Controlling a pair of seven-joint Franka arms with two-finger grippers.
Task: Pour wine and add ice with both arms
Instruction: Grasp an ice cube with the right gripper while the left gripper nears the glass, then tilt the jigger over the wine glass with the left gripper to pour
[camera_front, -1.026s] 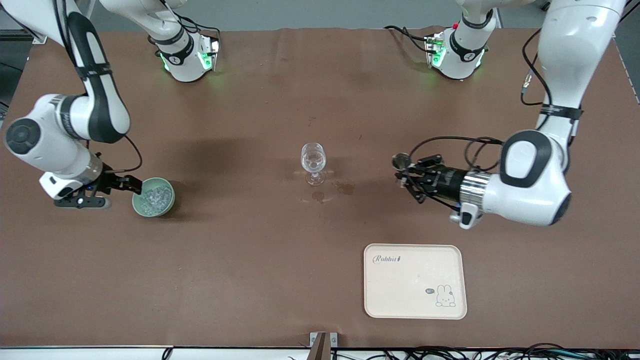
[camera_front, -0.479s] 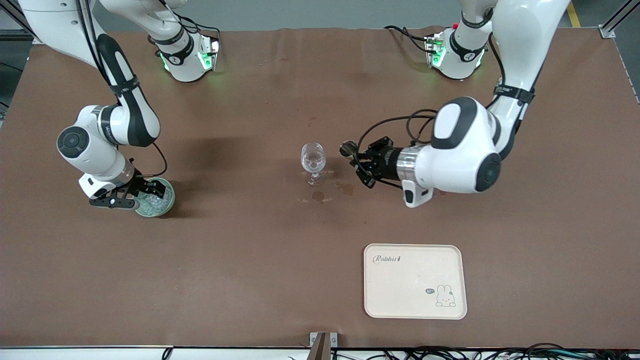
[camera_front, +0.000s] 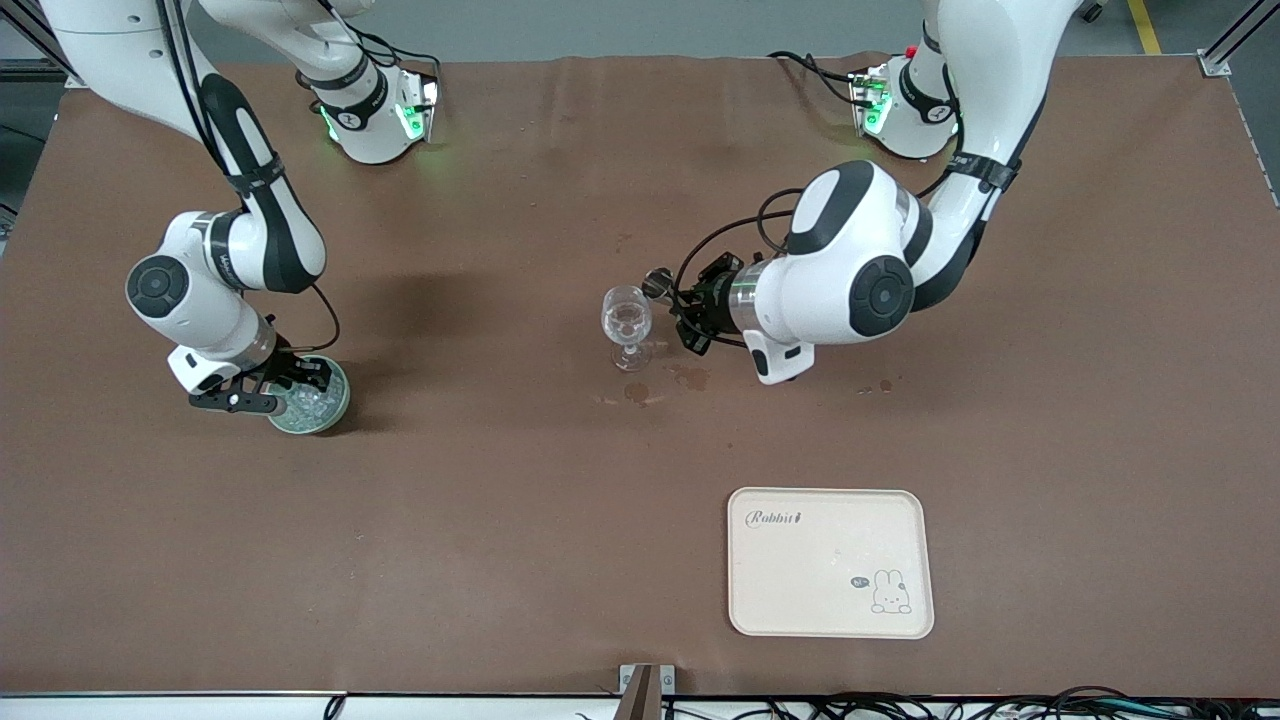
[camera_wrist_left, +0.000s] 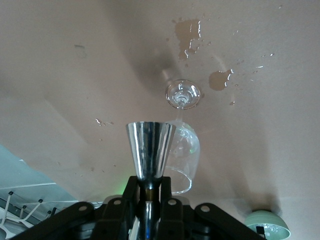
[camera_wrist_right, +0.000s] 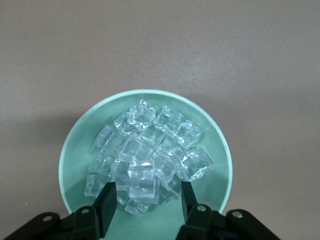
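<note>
A clear stemmed glass (camera_front: 627, 320) stands upright mid-table. My left gripper (camera_front: 690, 312) is shut on the waist of a steel jigger (camera_front: 657, 283), whose mouth is close beside the glass rim. In the left wrist view the jigger (camera_wrist_left: 149, 150) sticks out from the gripper (camera_wrist_left: 148, 187) with the glass (camera_wrist_left: 183, 145) just past it. A pale green bowl (camera_front: 338, 400) with ice (camera_front: 310, 398) sits toward the right arm's end. My right gripper (camera_front: 298, 385) is open over it. In the right wrist view the gripper (camera_wrist_right: 145, 192) has its fingers (camera_wrist_right: 106, 200) on either side of a cube of the ice (camera_wrist_right: 150, 150) in the bowl (camera_wrist_right: 75, 155).
Wet spill patches (camera_front: 640, 393) lie on the brown table by the glass foot, nearer the front camera. A cream rabbit tray (camera_front: 830, 560) lies near the front edge toward the left arm's end. The bowl also shows in the left wrist view (camera_wrist_left: 267, 225).
My left arm has swung toward the glass, carrying the jigger from well aside to right beside its rim. My right gripper has moved from beside the bowl to over the ice.
</note>
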